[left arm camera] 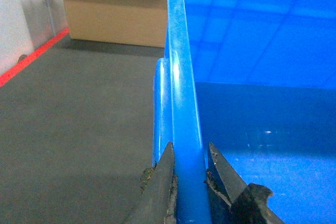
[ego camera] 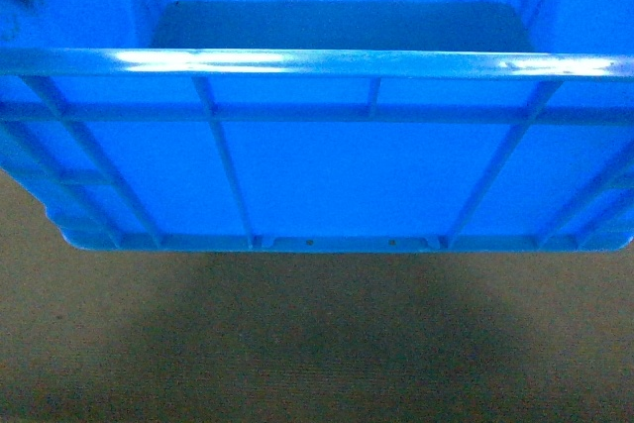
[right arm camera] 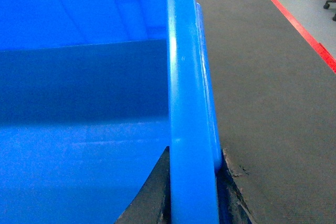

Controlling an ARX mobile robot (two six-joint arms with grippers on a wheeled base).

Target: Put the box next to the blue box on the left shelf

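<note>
The box [ego camera: 327,170] fills the head view from 9 to 3 o'clock, its ribbed near wall facing the camera and grey carpeted floor [ego camera: 317,344] below at 6 o'clock. The left gripper [left arm camera: 189,174] has its jaws clamped over the left rim; the right gripper [right arm camera: 193,182] pinches the right rim likewise. A cardboard carton [left arm camera: 115,17] stands at 11 o'clock in the left wrist view.

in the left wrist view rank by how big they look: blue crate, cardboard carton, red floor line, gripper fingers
1. blue crate, though it is nearest the camera
2. cardboard carton, farther back, so its true size is unsure
3. gripper fingers, clamped on the crate rim
4. red floor line
</note>
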